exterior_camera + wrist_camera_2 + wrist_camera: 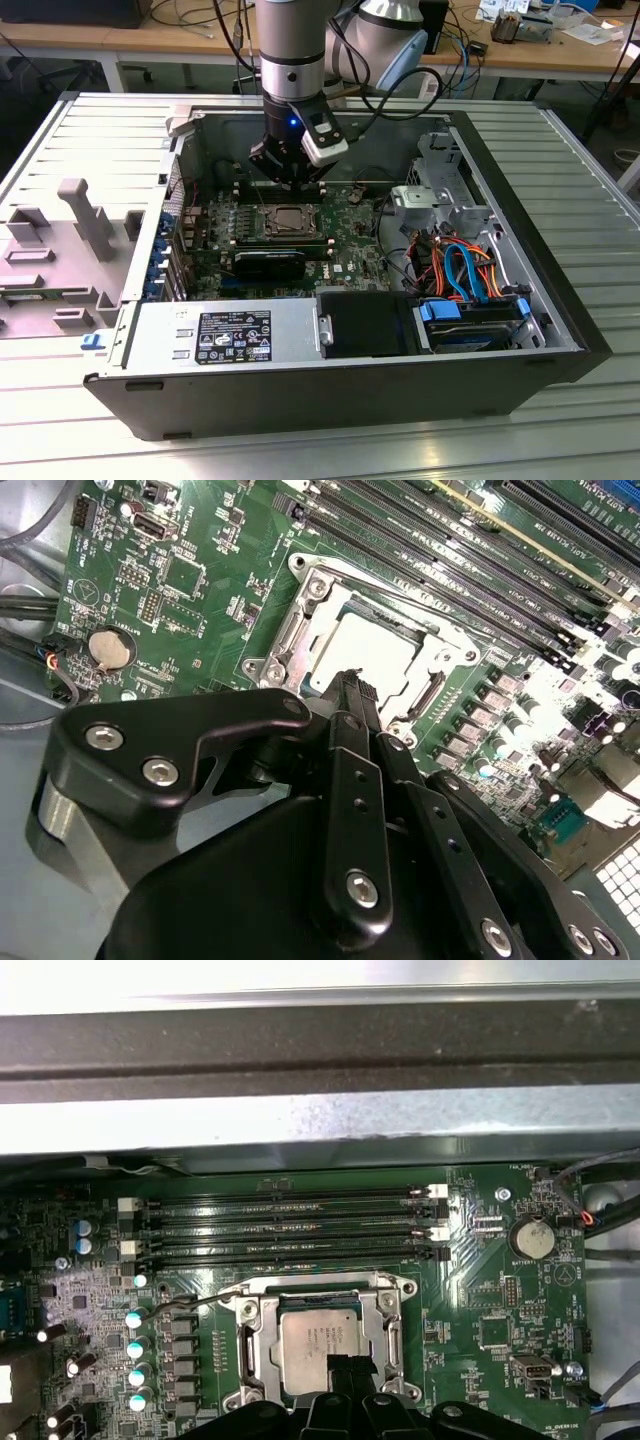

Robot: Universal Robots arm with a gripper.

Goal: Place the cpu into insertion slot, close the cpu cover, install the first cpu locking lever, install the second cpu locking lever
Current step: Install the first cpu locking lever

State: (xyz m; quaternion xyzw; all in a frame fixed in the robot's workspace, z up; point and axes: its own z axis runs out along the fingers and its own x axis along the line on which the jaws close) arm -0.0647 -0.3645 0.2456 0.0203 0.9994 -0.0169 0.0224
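The cpu (318, 1338) lies flat in the insertion slot (290, 222) on the green board, its silver top showing in both wrist views (372, 652). The cpu cover (256, 1345) is down around it as a metal frame (300, 640). A thin wire lever (190, 1302) stands out from the socket's side. My gripper (290, 182) hangs just above the socket's edge. Its black fingertips (350, 683) are together with nothing between them, and they overlap the chip's near edge (345, 1368).
Long black memory slots (290, 1225) run beside the socket, and a coin battery (530, 1238) sits further along the board. The case's metal wall (320, 1110) rises behind. A power supply (225, 335), a drive (470, 325) and coloured cables (460, 265) fill the front.
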